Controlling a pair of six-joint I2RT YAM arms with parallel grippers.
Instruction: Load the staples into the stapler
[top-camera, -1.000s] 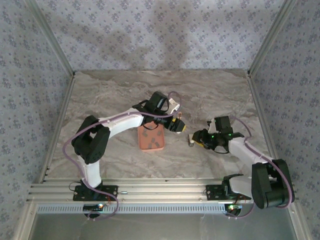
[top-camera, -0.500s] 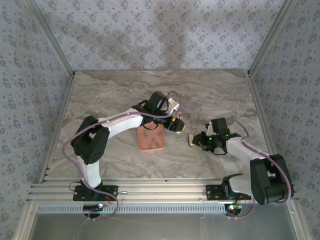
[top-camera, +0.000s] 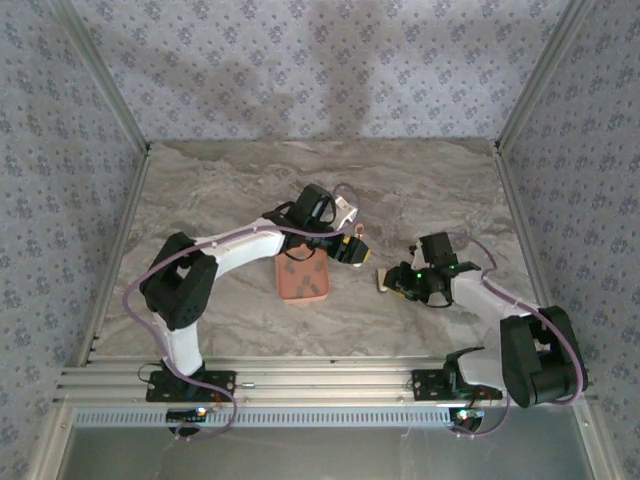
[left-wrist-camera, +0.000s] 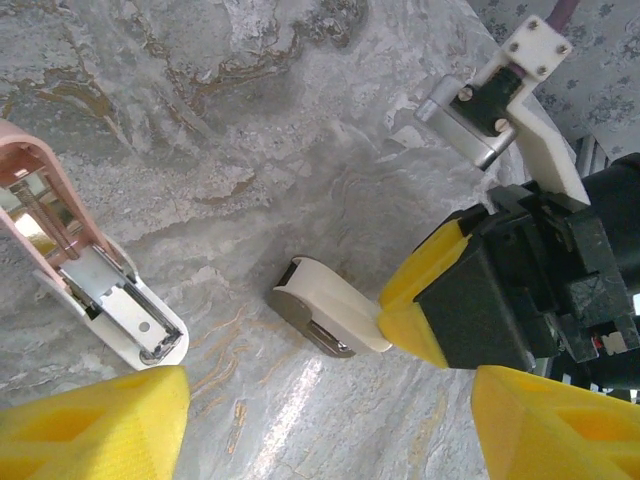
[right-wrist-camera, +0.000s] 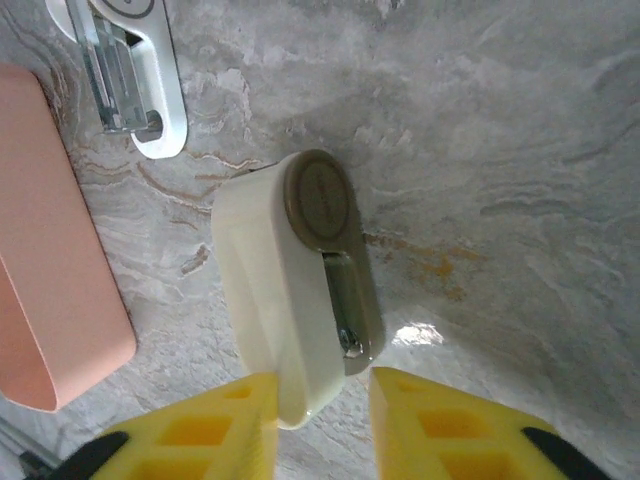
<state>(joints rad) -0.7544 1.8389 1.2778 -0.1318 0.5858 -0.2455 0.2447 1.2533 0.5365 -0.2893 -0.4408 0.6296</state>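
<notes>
Right pincer (right-wrist-camera: 320, 392): part open around the near end of a cream piece (right-wrist-camera: 290, 300), one yellow finger (right-wrist-camera: 200, 435) beside each long side. Cream piece: rounded far end with a grey-brown round cap, narrow metal strip along the upper face; on the table.

Left pincer (left-wrist-camera: 330, 410): jaws wide apart, holding nothing, hovering above bare table between stapler and cream piece.

Stapler (left-wrist-camera: 95, 285): lying on the table, hinged open; pale pink top swung back, white base facing up with its thin metal channel exposed. Beside the cream piece but apart from it, near the far end of the tray. Contents of the channel not legible.

Staples (top-camera: 292, 268): small dark bits on the tray, seen from overhead; too small to count.

Tray (right-wrist-camera: 45, 300): salmon-orange, rectangular, rounded corners, flat on the table, to the left of both pincers.

Table (top-camera: 200, 190): grey-brown marble pattern, aluminium rail (top-camera: 300, 380) along the near edge.

Walls (top-camera: 300, 80): blue-grey patterned covering on three sides.
</notes>
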